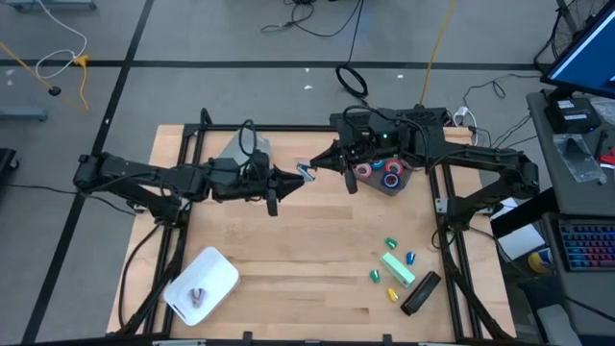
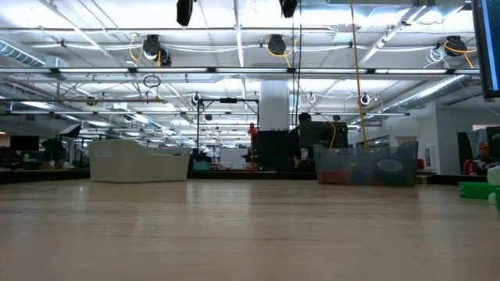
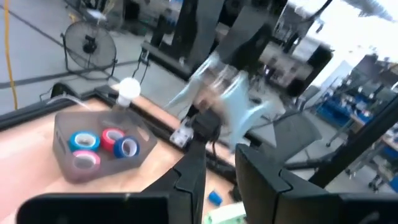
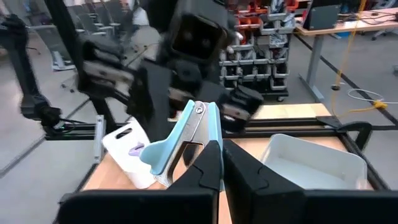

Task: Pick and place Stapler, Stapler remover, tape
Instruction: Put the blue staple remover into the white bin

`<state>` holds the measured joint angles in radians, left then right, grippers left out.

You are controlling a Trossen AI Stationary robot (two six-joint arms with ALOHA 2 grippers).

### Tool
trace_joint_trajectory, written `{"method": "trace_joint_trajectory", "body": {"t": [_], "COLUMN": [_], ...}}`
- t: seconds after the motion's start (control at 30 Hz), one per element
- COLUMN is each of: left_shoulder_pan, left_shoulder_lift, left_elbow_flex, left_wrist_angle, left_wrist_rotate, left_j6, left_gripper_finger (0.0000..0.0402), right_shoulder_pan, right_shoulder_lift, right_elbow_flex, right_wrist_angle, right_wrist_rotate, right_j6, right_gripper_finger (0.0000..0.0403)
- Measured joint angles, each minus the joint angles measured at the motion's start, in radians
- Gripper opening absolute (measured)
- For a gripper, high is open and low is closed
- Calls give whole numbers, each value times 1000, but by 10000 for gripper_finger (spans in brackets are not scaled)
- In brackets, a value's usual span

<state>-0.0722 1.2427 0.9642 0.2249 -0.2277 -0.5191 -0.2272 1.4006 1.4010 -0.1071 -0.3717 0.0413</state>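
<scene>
High view: left hand (image 1: 285, 182) and right hand (image 1: 322, 161) meet mid-air above worktop (image 1: 288, 279) centre, pale-blue staple remover (image 1: 307, 171) between them. Tape (image 1: 380, 174) rolls in grey bin (image 1: 399, 185); white bin (image 1: 202, 284) near front left.

Low view: hands out of frame.

Left wrist view: left fingers (image 3: 193, 174) slightly apart, apparently nothing gripped; blurred remover (image 3: 233, 106) beyond.

Right wrist view: right fingers (image 4: 208, 165) clamped on remover (image 4: 183, 140).

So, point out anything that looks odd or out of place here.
The stapler remover hangs above mid-table, pinched in the right gripper, with the left gripper open beside it. The white bin sits skewed to the table's edges. Small coloured pieces lie scattered around a pale green item.
</scene>
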Motion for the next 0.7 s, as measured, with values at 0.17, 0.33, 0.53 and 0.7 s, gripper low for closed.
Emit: {"method": "trace_joint_trajectory", "body": {"t": [0.17,0.33,0.53,0.7], "left_shoulder_pan": [10,17,26,37], "left_shoulder_lift": [2,2,21,81], "left_elbow_flex": [-1,-1,0,0], "left_wrist_angle": [-8,46,93,179], "left_wrist_rotate": [15,35,83,137], "left_j6": [-13,-9,-31,-35], "left_gripper_finger": [88,88,88,88], "right_shoulder_pan": [0,-1,-2,-2], "right_shoulder_lift": [0,0,0,7], "right_elbow_flex": [0,0,0,0], "right_wrist_angle": [2,4,31,32], "right_wrist_rotate": [-1,0,1,0], "right_j6": [0,-3,-8,-7], "right_gripper_finger": [0,0,0,0]}}
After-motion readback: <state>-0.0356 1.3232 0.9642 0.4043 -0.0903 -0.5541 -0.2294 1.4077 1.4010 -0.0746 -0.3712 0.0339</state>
